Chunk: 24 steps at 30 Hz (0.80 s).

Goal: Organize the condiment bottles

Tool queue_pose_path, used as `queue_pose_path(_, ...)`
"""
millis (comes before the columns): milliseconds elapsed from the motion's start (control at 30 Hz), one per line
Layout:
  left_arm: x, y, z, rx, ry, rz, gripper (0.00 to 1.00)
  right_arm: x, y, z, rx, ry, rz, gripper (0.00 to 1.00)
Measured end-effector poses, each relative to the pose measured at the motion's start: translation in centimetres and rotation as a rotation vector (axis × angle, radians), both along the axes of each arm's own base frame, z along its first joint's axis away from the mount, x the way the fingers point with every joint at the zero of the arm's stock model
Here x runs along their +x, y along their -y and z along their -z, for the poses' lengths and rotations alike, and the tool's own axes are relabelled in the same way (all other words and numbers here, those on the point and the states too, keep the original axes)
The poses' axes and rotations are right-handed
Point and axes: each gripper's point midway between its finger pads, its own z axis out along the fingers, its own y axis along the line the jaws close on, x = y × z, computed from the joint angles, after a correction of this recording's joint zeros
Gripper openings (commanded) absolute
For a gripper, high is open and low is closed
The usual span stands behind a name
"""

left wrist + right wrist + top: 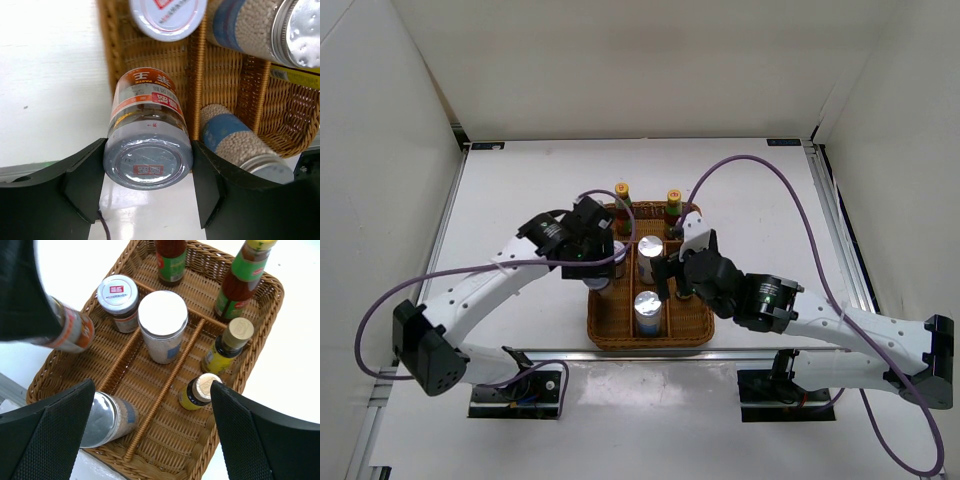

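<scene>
Left gripper [148,157]: it is clamping the orange-labelled jar [147,125] near its silver lid, with one black finger pressing on each side.
Orange-labelled jar: it is hanging tilted over the left lane of the wicker tray [272,292], close to the tray's left wall. I cannot tell whether its base is touching the weave.
Right gripper [152,440]: its jaws are standing wide apart, gripping nothing, and it is hovering above the middle of the tray.
Left lane: the red-logo jar [117,297] is standing upright here, just beyond the held jar.
Middle lane: two jars of pale grains with blue labels are standing one behind the other. The far blue-labelled jar [162,327] is sitting just beside the red-logo jar across the divider. The near blue-labelled jar [105,417] is sitting at the near end.
Right lane: the small yellow-labelled bottles are standing one behind the other, near each other, both showing gold caps. The farther one [227,345] is sitting by the cross divider and the nearer one [197,390] is sitting toward the near end.
Far section: the tall sauce bottles are standing upright behind the cross divider, one at the left [171,260] and one at the right [244,277], both wearing green labels.
Tray: it is resting on the white table [520,180], between the two arms.
</scene>
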Motion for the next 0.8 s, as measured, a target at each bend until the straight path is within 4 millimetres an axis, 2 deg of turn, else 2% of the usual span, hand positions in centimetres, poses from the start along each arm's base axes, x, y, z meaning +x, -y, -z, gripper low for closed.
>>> queue_pose_path(200, 0.3, 2.7, 3.8, 0.027, -0.077, 0.066, 0.14, 0.2, 0.8, 0.1, -0.004, -0.004, 0.040, 0.99)
queue_pose_path(367, 0.5, 3.7, 6.2, 0.052, -0.128, 0.094, 0.17, 0.4, 1.6, 0.0, 0.013, -0.011, 0.092, 0.99)
queue_pose_path(400, 0.6, 3.8, 6.4, 0.054, -0.131, 0.099, 0.20, 0.4, 1.9, 0.1, 0.011, -0.015, 0.104, 0.99)
queue_pose_path(533, 0.6, 4.1, 6.9, 0.054, -0.143, 0.108, 0.40, 0.6, 3.2, 0.7, -0.006, -0.028, 0.173, 0.99)
queue_pose_path(600, 0.6, 4.2, 7.1, 0.054, -0.152, 0.113, 0.55, 0.7, 3.9, 0.8, -0.009, -0.028, 0.210, 0.99)
queue_pose_path(633, 0.5, 4.2, 7.2, 0.054, -0.156, 0.114, 0.71, 0.8, 4.3, 0.9, -0.011, -0.026, 0.231, 0.99)
queue_pose_path(700, 0.5, 4.3, 7.3, 0.053, -0.159, 0.117, 0.80, 1.0, 5.1, 0.9, -0.019, -0.023, 0.274, 0.99)
queue_pose_path(800, 0.6, 4.3, 7.1, 0.049, -0.150, 0.120, 1.00, 1.2, 6.2, 0.7, -0.032, -0.023, 0.338, 0.99)
